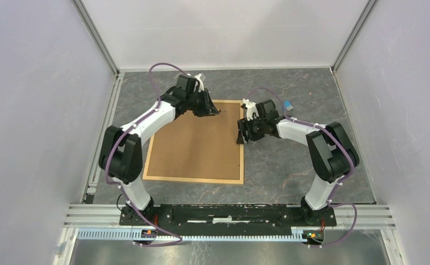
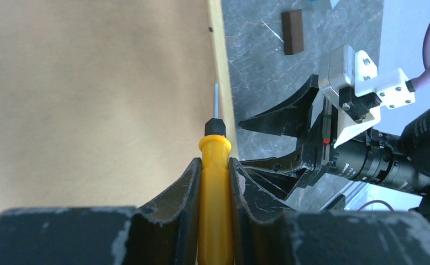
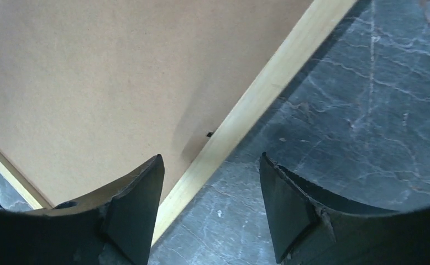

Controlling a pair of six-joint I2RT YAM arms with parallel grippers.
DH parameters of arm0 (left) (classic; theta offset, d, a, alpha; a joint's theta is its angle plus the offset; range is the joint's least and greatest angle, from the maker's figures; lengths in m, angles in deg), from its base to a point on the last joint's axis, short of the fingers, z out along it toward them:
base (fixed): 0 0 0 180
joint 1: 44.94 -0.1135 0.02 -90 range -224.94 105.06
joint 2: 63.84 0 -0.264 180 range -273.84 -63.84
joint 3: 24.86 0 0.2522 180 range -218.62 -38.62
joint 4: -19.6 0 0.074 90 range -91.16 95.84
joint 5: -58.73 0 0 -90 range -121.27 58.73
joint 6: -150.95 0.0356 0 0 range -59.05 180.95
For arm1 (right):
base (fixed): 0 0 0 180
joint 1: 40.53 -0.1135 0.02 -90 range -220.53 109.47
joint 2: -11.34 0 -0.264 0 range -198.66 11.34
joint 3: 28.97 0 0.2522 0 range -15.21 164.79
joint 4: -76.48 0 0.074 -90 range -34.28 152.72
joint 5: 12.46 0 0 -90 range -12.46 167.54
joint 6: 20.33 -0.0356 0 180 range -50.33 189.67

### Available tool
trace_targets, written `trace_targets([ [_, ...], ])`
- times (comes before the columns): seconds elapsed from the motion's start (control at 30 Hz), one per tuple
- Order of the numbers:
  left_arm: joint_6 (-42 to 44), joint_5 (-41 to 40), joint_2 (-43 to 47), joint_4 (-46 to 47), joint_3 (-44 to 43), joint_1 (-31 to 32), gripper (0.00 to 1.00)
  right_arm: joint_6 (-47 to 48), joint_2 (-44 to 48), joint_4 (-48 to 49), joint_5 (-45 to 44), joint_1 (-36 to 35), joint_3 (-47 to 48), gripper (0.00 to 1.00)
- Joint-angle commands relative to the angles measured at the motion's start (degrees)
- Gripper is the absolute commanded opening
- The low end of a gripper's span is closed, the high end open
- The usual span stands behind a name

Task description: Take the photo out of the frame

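Left wrist view shows the left gripper [image 2: 215, 165] clamping a yellow screwdriver [image 2: 215, 146] at the rim of the face-down frame [image 2: 221, 72]. The right gripper [image 3: 210, 163] hovers open. The photo is hidden inside, so the next move is probably prying the backing [image 2: 91, 99] loose.

Light-wood frame [image 1: 197, 179], brown back up, flat on table
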Motion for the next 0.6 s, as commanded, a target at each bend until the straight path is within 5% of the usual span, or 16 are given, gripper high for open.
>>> trace_targets([
  [0.0, 4.91, -2.54, 5.85, -0.02, 2.74, -2.18, 0.02, -5.67, -0.69, -1.49, -7.07, -2.44, 2.99, 0.69],
  [0.2, 5.06, -3.42, 8.25, 0.1, 5.23, -3.56, 0.02, -8.43, -3.33, -8.49, -21.42, -6.95, 8.5, 0.61],
  [0.57, 5.06, -4.11, 9.76, 1.12, 7.01, -3.59, 0.02, -12.2, -6.04, -11.74, -26.35, -9.93, 10.13, 0.47],
])
